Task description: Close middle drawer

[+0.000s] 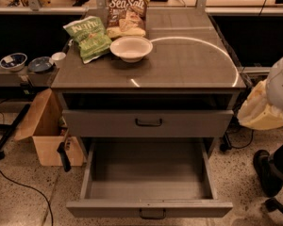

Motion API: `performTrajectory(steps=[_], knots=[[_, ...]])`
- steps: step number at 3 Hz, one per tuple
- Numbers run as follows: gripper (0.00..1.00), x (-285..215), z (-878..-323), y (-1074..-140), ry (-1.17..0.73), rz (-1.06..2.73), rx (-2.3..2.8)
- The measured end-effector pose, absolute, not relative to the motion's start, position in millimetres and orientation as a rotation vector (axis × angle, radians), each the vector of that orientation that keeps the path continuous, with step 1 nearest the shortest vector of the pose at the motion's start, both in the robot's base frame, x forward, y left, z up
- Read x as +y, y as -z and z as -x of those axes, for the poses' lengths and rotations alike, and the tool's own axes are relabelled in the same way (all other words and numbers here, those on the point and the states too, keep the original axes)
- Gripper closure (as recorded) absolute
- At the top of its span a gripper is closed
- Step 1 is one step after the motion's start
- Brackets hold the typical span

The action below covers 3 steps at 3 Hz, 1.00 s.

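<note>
One grey cabinet (193,65) fills the centre of the frame. The middle drawer (148,208) stands pulled far out at the bottom edge, floor bare, below a taller-fronted drawer (104,124). Upper left on the top sit a green chip bag (89,39), a brown chip bag (127,13) and a white bowl (130,47). The gripper is at the right edge, shut, with nothing visible in it

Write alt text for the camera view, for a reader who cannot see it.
The middle drawer of a grey cabinet stands pulled out and empty, its low front nearest the camera; the taller-fronted drawer above is pushed in. On top sit a white bowl, a green snack bag and a Sea Salt bag. The claw is in view at the right edge, shut.
</note>
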<state>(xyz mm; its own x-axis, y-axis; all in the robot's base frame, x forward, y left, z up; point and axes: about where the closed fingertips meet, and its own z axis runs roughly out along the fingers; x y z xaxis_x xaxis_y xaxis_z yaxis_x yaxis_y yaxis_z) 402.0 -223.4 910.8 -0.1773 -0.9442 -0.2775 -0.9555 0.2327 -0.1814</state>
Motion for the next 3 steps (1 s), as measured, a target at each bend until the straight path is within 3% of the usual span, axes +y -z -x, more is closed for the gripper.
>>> performTrajectory(steps=[3], knots=[[1.00,-198.8,-353.3,-850.9,-0.386,2.104,1.782]])
